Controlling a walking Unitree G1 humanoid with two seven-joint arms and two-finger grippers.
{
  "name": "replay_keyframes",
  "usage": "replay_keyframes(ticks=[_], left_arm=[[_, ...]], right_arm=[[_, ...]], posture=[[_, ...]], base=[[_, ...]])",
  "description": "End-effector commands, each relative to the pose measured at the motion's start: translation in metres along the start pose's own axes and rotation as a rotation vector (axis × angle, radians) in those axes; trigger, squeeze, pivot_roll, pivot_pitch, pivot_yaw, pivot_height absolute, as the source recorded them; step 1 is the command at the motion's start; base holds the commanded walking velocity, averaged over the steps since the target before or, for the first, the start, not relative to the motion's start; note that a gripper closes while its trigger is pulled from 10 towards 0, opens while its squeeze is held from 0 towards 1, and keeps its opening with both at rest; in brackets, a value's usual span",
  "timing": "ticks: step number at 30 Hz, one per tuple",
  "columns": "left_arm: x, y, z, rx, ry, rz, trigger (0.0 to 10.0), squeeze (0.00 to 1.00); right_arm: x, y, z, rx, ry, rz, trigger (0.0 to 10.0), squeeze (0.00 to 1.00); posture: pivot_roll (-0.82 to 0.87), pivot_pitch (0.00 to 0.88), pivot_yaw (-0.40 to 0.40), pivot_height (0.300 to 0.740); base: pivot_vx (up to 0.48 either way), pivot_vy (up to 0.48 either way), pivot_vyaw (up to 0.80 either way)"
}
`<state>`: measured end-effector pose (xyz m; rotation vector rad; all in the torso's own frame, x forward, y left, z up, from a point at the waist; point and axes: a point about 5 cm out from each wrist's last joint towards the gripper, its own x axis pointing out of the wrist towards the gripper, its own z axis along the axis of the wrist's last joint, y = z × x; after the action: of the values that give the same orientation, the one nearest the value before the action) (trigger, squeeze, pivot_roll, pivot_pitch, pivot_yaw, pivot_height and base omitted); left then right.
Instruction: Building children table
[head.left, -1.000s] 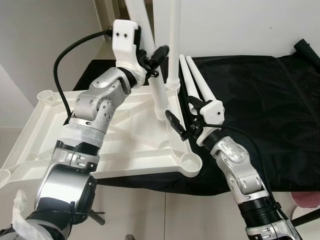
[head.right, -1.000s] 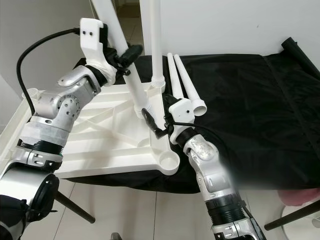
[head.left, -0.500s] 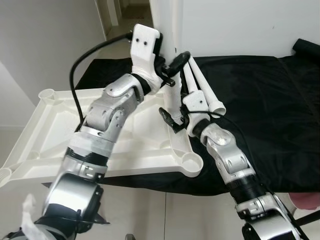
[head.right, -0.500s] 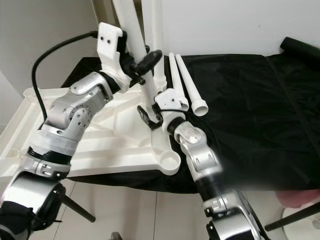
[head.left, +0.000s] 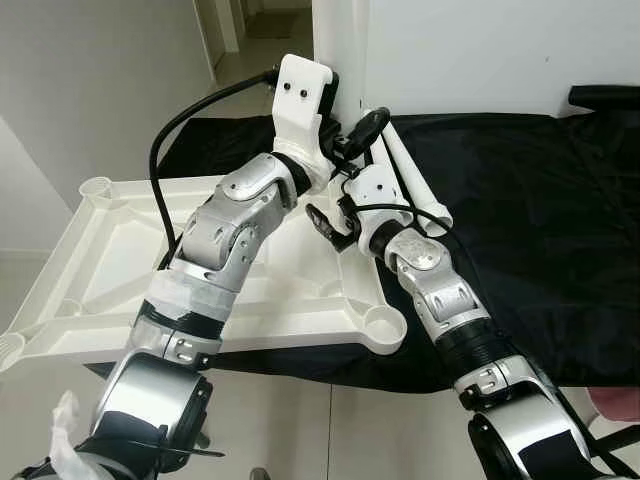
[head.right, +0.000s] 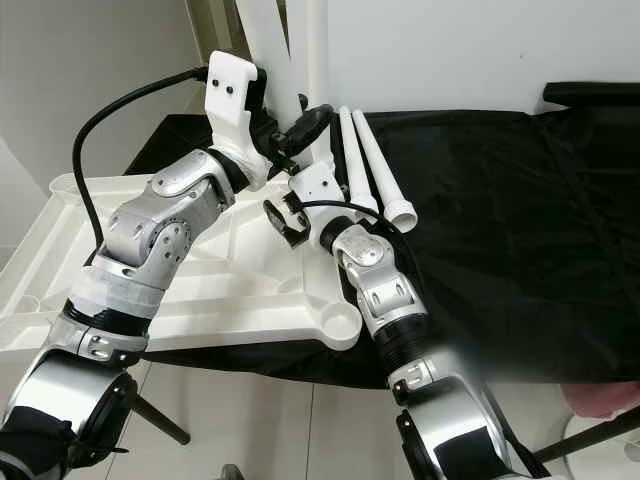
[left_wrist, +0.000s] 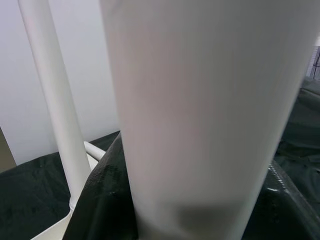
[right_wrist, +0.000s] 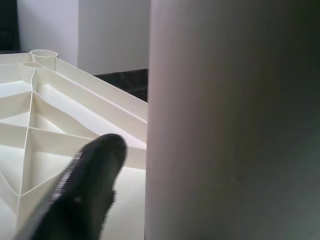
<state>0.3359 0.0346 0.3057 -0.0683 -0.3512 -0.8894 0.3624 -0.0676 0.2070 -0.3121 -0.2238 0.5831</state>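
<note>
Left eye view: the white children's tabletop (head.left: 100, 270) lies upside down, ribs showing, partly on a black cloth (head.left: 540, 200). The left pincer (head.left: 352, 135) is clenched around an upright white table leg (head.left: 338, 60); the right pincer (head.left: 335, 222) sits low at that leg's base, whether clenched or released I cannot tell. Right eye view: two loose legs (head.right: 370, 175) lie side by side on the cloth, just beside the arms. Left wrist view: the grasped leg (left_wrist: 210, 115) looms close, a second upright leg (left_wrist: 55, 105) behind. Right wrist view: one black finger (right_wrist: 75, 190) beside the leg, above the ribbed underside
</note>
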Motion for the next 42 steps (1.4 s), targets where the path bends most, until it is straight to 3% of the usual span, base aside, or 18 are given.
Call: replay_keyframes(ticks=[1, 16, 17, 20, 22, 23, 35, 37, 38, 42], left_arm=[[0.002, -0.009, 0.003, 0.010, -0.013, -0.052, 10.0, 0.00], [0.005, -0.010, 0.003, 0.039, -0.005, -0.060, 10.0, 0.00], [0.005, -0.010, 0.002, 0.046, -0.006, -0.064, 10.0, 1.00], [0.003, -0.012, 0.004, -0.020, -0.035, -0.080, 10.0, 1.00], [0.002, -0.014, 0.006, -0.011, -0.043, -0.089, 10.0, 1.00], [0.001, -0.015, 0.008, -0.035, -0.060, -0.097, 10.0, 0.00], [-0.008, -0.019, 0.013, -0.028, -0.099, -0.142, 10.0, 0.00], [-0.011, -0.020, 0.014, -0.026, -0.109, -0.138, 10.0, 0.00], [-0.015, -0.019, 0.016, -0.061, -0.131, -0.119, 10.0, 0.00], [-0.018, -0.020, 0.017, -0.085, -0.145, -0.110, 10.0, 0.00]], right_arm=[[0.005, 0.007, 0.005, -0.022, -0.011, 0.039, 0.0, 0.00], [-0.002, 0.008, -0.002, 0.028, -0.011, 0.041, 0.0, 0.00], [-0.002, 0.009, -0.003, 0.038, -0.014, 0.037, 10.0, 0.00], [-0.004, 0.016, -0.002, 0.183, -0.036, -0.015, 10.0, 0.00], [-0.005, 0.016, -0.002, 0.239, -0.040, -0.049, 10.0, 0.00], [-0.006, 0.016, -0.002, 0.265, -0.040, -0.065, 10.0, 0.00], [-0.013, 0.018, -0.004, 0.409, -0.037, -0.169, 10.0, 0.00], [-0.016, 0.015, -0.006, 0.447, -0.033, -0.210, 10.0, 0.00], [-0.022, 0.009, -0.011, 0.515, -0.020, -0.282, 10.0, 0.00], [-0.027, 0.003, -0.016, 0.542, -0.007, -0.333, 10.0, 0.00]], posture=[[-0.01, 0.008, 0.074, 0.740], [-0.02, 0.012, 0.079, 0.740], [-0.02, 0.012, 0.079, 0.740], [-0.02, 0.019, 0.076, 0.740], [-0.02, 0.019, 0.076, 0.740], [-0.02, 0.022, 0.073, 0.740], [-0.02, 0.024, 0.064, 0.740], [-0.02, 0.023, 0.062, 0.740], [-0.01, 0.022, 0.061, 0.740], [-0.01, 0.020, 0.060, 0.740]], base=[[0.000, 0.000, 0.00], [0.000, 0.000, 0.00], [0.000, 0.000, 0.00], [0.000, 0.000, 0.00], [0.000, 0.000, 0.00], [0.000, 0.000, 0.00], [0.000, 0.000, 0.00], [0.000, 0.000, 0.00], [0.000, 0.000, 0.00], [0.000, 0.000, 0.00]])
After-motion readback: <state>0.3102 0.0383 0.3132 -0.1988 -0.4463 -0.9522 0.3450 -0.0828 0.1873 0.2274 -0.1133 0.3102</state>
